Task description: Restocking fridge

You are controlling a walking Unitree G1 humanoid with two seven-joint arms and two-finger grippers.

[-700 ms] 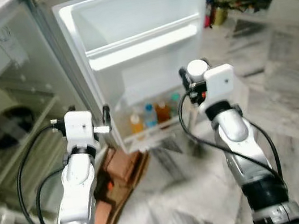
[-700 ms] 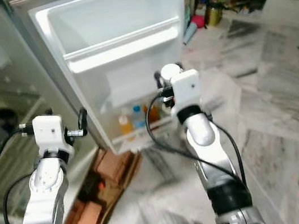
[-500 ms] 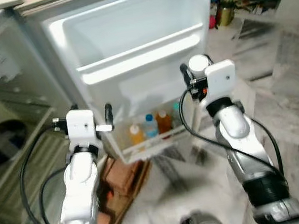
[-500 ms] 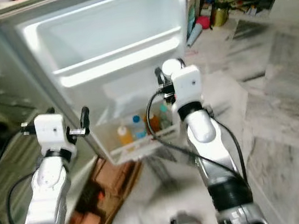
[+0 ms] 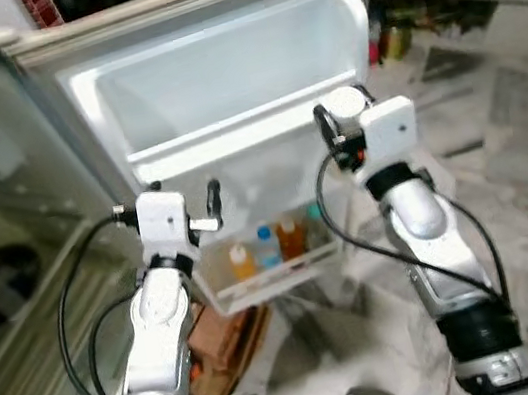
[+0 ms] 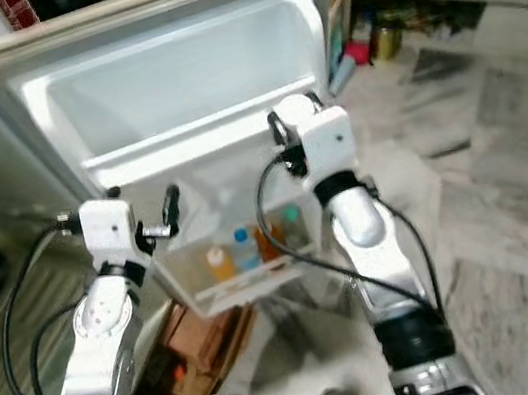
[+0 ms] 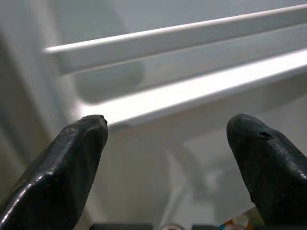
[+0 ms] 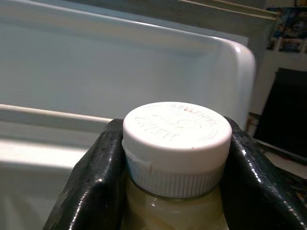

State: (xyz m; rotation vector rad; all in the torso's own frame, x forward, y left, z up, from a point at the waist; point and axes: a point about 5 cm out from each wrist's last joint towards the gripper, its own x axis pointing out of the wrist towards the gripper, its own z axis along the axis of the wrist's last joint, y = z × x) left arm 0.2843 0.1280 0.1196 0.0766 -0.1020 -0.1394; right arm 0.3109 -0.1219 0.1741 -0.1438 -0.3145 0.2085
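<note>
Bottle (image 8: 175,158) in hand and we're at the carrying-in stage of the restock! Right gripper (image 8: 175,143) has its two black fingers pinched around the neck of a white-capped bottle, pale yellowish liquid just visible under the cap, held up in front of the open fridge door (image 5: 225,82). Left gripper (image 7: 168,158) hangs beside it with fingers spread wide, nothing between them, pointing at the same white door shelving. Down in the lower door shelf (image 5: 275,275) a row of small bottles (image 5: 262,248) stands together, orange and blue caps showing. Upper door shelf (image 5: 235,146) sits bare. My read: the bottle wants placing on that bare upper shelf, which means bringing the right arm up and forward over the rail, keeping it upright, then letting go once the base is seated.
</note>
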